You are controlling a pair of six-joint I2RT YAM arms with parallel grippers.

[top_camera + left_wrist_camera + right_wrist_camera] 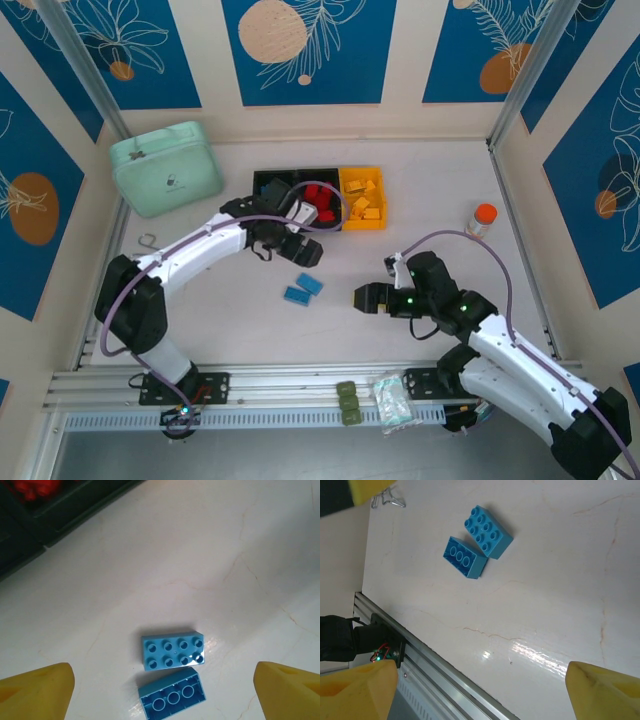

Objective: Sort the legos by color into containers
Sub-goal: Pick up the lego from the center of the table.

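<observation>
Right gripper (pixel 480 695): jaws wide apart, nothing held; it hovers over bare table (pixel 560 595), the blue pair well off towards its upper left.
Task's things on the table: two light-blue legos between the arms, a studs-up blue brick (pixel 172 651) and a tipped blue brick (pixel 172 698) with its hollow underside showing; whether they touch or only lie just beside each other is not clear.
Left gripper (pixel 162 692): jaws spread wide, nothing held; the tipped brick sits between its fingertips (pixel 35 692), the studs-up one just ahead.
Nearer arm: the left, judged by far; the right stands to the pair's right.
Long axis: both bricks lie roughly along the line joining the left fingertips, slightly skewed, so closing would likely press on their short ends unless the wrist turns.
Containers (pixel 352 226): beyond the left gripper; red legos (pixel 320 193) in the middle bin, yellow legos (pixel 362 203) in the yellow-orange one.
Hard to make out: the left-hand black bin (pixel 268 183) is dark and partly covered by the left arm; its contents cannot be told.
Cut off: both grippers' fingers show only as tips in the wrist views.
</observation>
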